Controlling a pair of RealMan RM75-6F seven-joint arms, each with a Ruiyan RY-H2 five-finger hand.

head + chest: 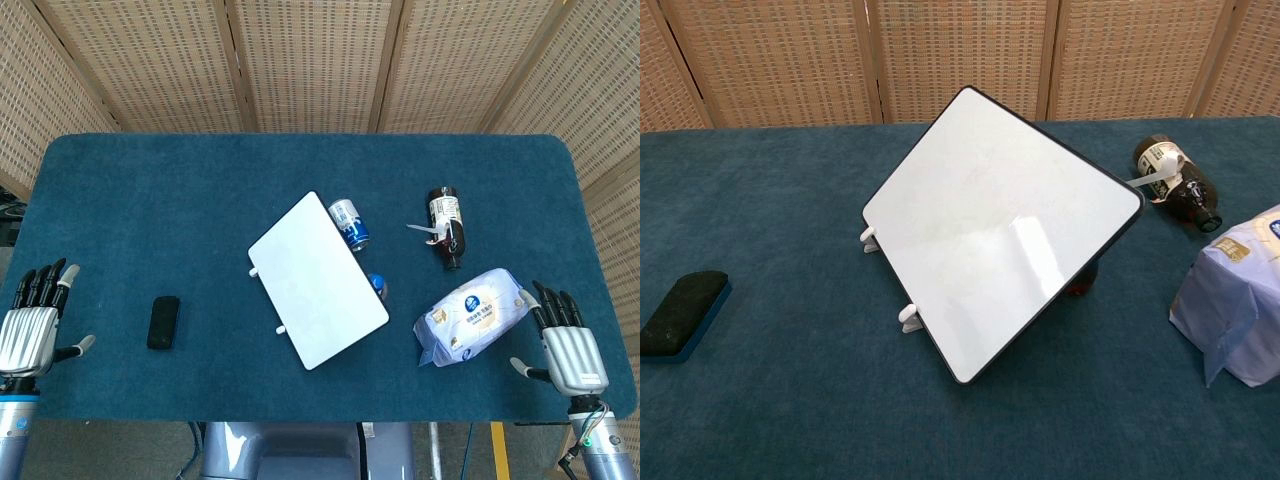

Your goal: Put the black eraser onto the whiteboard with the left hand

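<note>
both hands empty, fingers apart: left hand (33, 325) should reach right to the eraser (164, 322), left of the whiteboard (318, 280), gripping its long sides.

Bright, even, sharp; glare on whiteboard (1040, 250).

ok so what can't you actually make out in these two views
- Can: the head view shows nearly all of it, beside the whiteboard's edge. Chest view hides it.
- Small blue thing: mostly under the whiteboard's edge in the head view, unidentifiable.
- Left hand and right hand: outside the chest view's frame.
- Wipes pack: cut by the chest view's right edge.
- Bottle: label too small to read.
</note>
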